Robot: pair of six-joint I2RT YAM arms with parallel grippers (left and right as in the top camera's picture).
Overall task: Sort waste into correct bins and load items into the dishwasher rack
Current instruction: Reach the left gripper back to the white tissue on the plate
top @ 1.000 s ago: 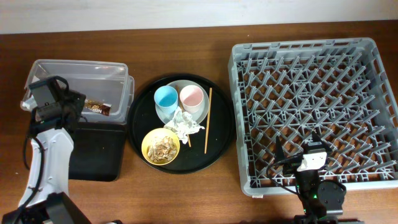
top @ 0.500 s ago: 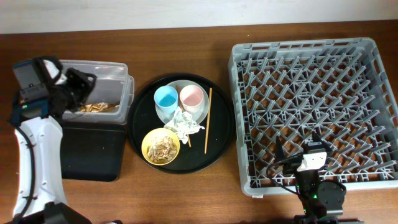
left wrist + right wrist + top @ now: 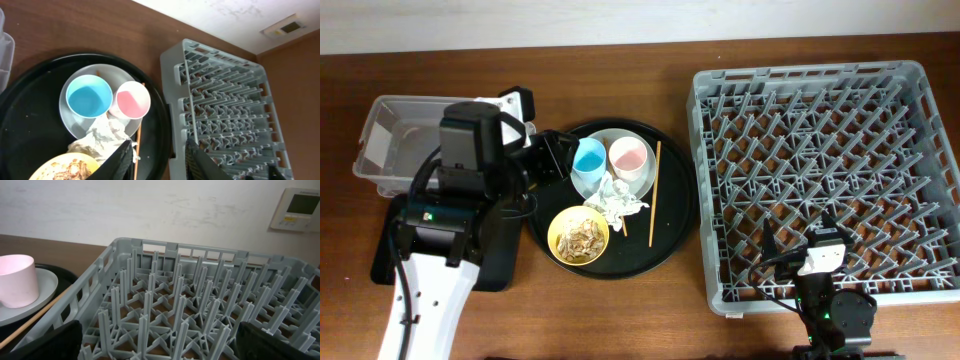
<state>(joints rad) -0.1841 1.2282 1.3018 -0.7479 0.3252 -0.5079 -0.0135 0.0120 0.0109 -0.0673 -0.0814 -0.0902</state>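
Wooden table [image 3: 620, 310] under both arms. Left gripper [image 3: 159, 160] spread, empty, over the tray [image 3: 30, 100]; tissue [image 3: 102, 136] just beside one finger, blue cup [image 3: 89, 96] and pink cup [image 3: 132, 99] ahead. Right gripper [image 3: 160, 347] spread, empty, rack [image 3: 175, 295] just ahead, below.

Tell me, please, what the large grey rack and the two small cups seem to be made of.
The large square grey dishwasher rack looks like matt moulded plastic: uniform colour, thin lattice and pegs. The small light-blue cup and small pink cup look like smooth plastic or melamine, with thin rims; ceramic cannot be ruled out.
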